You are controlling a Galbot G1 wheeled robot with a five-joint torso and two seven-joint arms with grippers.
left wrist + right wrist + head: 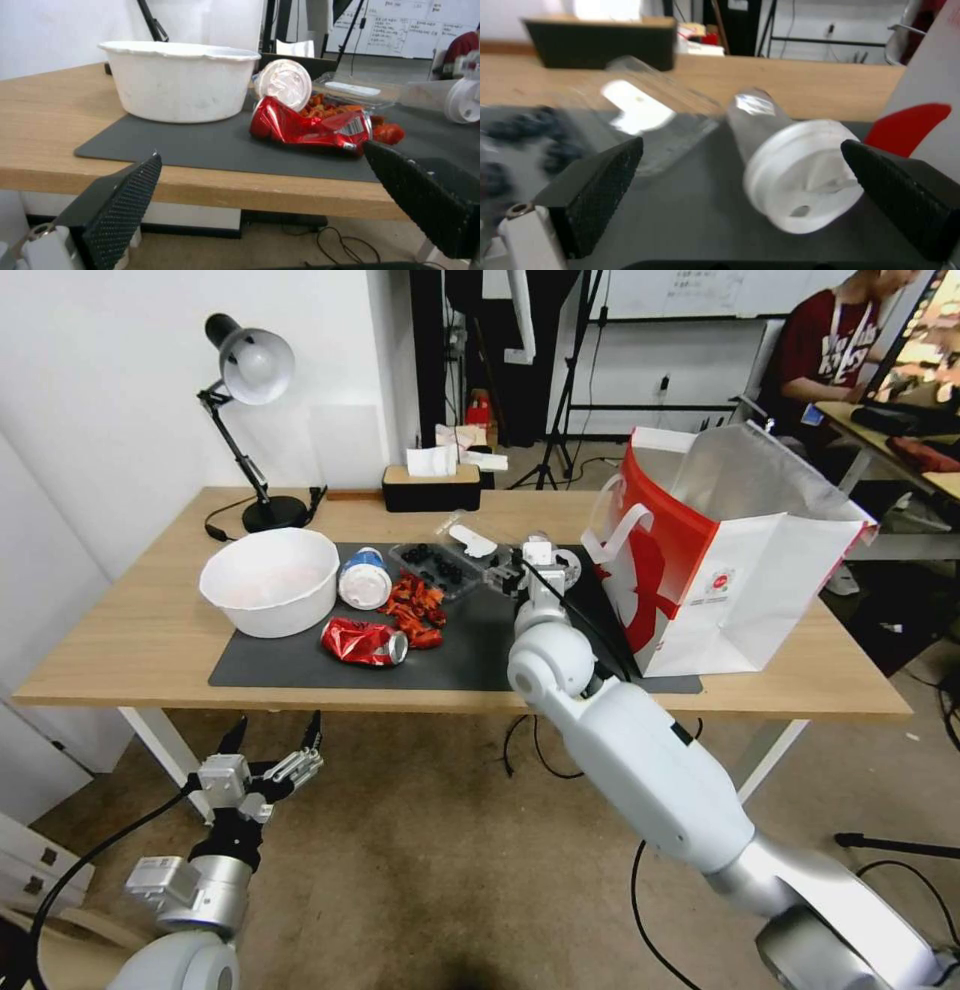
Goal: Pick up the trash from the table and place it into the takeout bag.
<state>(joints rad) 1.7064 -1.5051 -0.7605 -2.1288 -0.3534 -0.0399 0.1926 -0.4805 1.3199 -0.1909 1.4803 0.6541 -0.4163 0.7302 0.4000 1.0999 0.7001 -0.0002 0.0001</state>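
On the table point(130, 640), the dark mat holds a white bowl point(270, 580), a blue cup with a white lid point(363, 577) lying on its side, a crushed red can point(363, 641), red crayfish shells point(415, 610) and a clear tray point(440, 565). My right gripper point(528, 555) is low over the mat beside the red and white takeout bag point(720, 560). It is open, and a clear plastic cup point(790, 180) with a white lid lies on its side between the fingers. My left gripper point(277, 725) hangs open just in front of the table's front edge, facing the can point(305, 127).
A black desk lamp point(250, 420) stands at the back left and a black tissue box point(432, 485) at the back middle. Cables trail on the floor under the table. A person sits at another desk behind the bag.
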